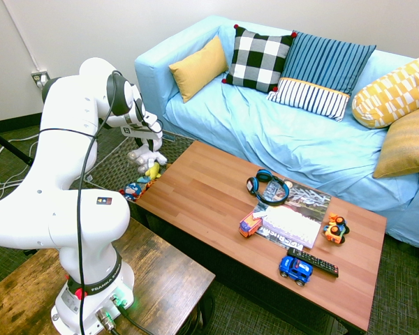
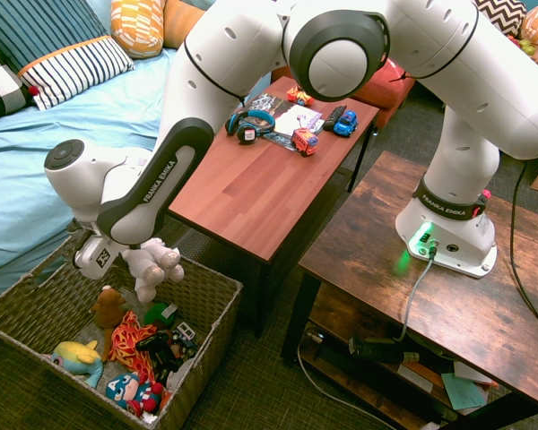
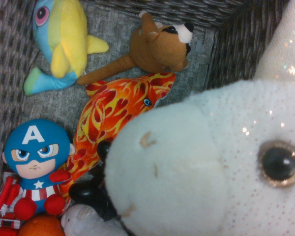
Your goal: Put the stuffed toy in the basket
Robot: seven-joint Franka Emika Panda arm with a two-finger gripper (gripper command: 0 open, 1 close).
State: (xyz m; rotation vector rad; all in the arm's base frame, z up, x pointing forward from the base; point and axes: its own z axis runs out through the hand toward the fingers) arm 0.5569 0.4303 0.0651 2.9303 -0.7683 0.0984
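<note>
**White plush held over the basket**

The light blue sofa (image 1: 279, 132) is the biggest thing in the room, with a yellow cushion (image 1: 199, 68), a black-and-white checked one (image 1: 258, 58) and a blue striped one (image 1: 328, 73) along its back. In front of it stands the reddish wooden desk (image 1: 209, 195), carrying blue headphones (image 1: 267, 187), a magazine (image 1: 293, 216), a black remote (image 1: 313, 262), a blue toy car (image 1: 295, 269) and an orange toy truck (image 1: 250, 225).

Off the desk's end, between it and the sofa, the basket (image 2: 211, 291) sits on the floor. In the second exterior view it reads as woven, with slanted sides. Inside lie a brown plush animal (image 2: 108, 307), an orange flame-patterned toy (image 2: 130, 345), a yellow-and-blue fish (image 2: 79, 356) and a small blue-and-red hero figure (image 2: 134, 391).

The white arm reaches down over the basket's desk-side rim. Its tool (image 2: 125, 257) is clamped on the stuffed toy (image 2: 152, 267), whose limbs dangle just above the rim, not yet resting among the other toys. In the wrist view the stuffed toy's white face and one glossy eye (image 3: 279, 163) fill much of the picture, with the basket's contents beyond.
</note>
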